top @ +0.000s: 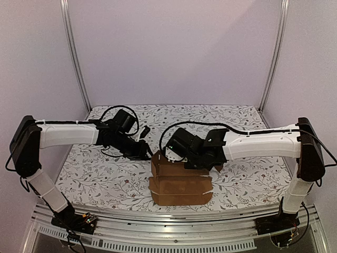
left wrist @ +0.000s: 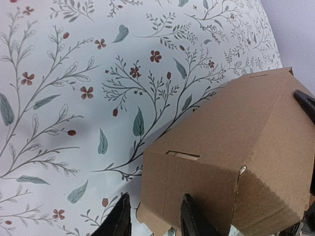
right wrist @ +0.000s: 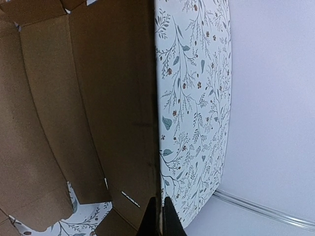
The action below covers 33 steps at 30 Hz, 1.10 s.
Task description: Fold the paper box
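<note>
- Now box point(top: 180, 188) sits half-folded at desk point(top: 105, 174) front centre; looks light, thin card, likely creases easily.
- Left hand point(left wrist: 155, 209) apart, straddling a corner flap; right hand point(right wrist: 160, 216) closed at wall rim.
- Best taken by flap edges.

Reaching the paper box point(top: 179, 184) from behind is barred: the left gripper point(top: 144, 153) crowds 10 o'clock, and the right gripper point(top: 169, 154) and its forearm point(top: 253, 145) block 12 through 3. The table point(top: 221, 113) beyond lies open, as does the box's 6 o'clock side.
</note>
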Tool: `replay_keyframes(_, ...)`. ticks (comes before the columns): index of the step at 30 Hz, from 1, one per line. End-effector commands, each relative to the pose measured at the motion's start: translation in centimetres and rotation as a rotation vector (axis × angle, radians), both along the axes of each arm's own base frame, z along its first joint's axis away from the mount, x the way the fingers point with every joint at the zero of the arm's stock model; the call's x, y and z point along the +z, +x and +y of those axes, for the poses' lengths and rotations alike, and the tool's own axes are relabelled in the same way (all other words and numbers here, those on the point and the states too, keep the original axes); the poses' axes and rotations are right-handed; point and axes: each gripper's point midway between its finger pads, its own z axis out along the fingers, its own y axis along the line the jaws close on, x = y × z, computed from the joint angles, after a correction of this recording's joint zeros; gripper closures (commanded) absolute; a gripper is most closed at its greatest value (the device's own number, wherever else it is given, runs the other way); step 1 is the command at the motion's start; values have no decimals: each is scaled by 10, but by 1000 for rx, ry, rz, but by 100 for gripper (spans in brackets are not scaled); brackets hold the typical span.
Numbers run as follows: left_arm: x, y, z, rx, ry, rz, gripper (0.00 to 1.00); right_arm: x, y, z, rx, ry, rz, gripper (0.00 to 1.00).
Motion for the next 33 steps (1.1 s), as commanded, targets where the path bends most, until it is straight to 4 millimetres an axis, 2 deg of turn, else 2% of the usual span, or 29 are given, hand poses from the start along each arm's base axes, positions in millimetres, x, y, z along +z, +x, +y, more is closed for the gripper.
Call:
replay_keyframes(1,-14,-8,5,11,37,5,67,-9,-4,3,-21,12,-38,100)
replay_keyframes(14,-29,-30,7,17,53,29,67,-18,-5,2,-44,-23,-170,100)
replay_keyframes(33,-26,-50,3,-7,54,-23,67,-29,-30,-5,-48,-80,-286,100)
